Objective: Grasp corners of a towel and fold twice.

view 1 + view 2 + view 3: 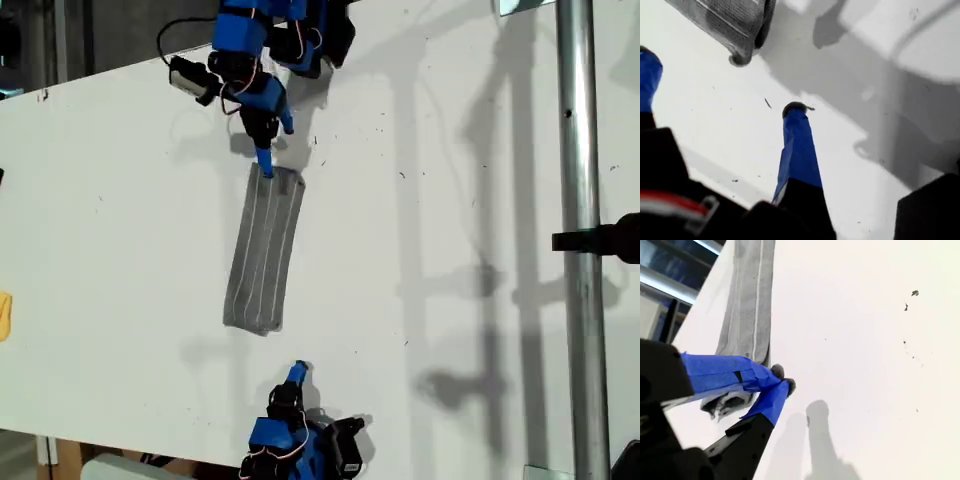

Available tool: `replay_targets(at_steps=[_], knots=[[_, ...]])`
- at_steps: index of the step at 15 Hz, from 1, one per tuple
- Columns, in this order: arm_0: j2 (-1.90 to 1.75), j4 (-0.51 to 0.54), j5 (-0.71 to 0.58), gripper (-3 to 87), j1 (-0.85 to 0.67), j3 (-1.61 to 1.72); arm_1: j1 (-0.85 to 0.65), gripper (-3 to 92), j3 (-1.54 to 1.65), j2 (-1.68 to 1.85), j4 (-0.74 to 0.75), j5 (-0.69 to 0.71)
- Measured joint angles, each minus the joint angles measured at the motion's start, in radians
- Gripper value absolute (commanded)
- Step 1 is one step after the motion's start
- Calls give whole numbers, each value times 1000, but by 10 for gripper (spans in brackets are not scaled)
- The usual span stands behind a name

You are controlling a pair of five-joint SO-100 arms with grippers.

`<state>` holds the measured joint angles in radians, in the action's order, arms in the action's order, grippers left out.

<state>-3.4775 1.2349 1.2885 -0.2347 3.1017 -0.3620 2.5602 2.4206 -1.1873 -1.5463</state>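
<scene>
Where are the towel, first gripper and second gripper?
towel [264, 255]: exterior view, middle of the folded grey strip.
my first gripper [297, 372]: exterior view, blue tips near the bottom edge, off the towel.
my second gripper [782, 379]: second wrist view, where the closed fingertips meet, beside the towel's end.

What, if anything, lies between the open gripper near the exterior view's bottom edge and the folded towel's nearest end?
Nothing visible. Only bare white table separates my first gripper from the towel; its rounded end shows just beyond the open jaws in the first wrist view. My second gripper sits at the opposite end.
</scene>
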Motion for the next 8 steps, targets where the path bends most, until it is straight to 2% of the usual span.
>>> replay_targets(at_steps=[4, 8], knots=[[0, 2, 6, -26, 3, 0, -43, 435, -130, -515, 333, 38], [0, 3, 6, -27, 5, 0, -58, 360, -295, -778, 492, 55]])
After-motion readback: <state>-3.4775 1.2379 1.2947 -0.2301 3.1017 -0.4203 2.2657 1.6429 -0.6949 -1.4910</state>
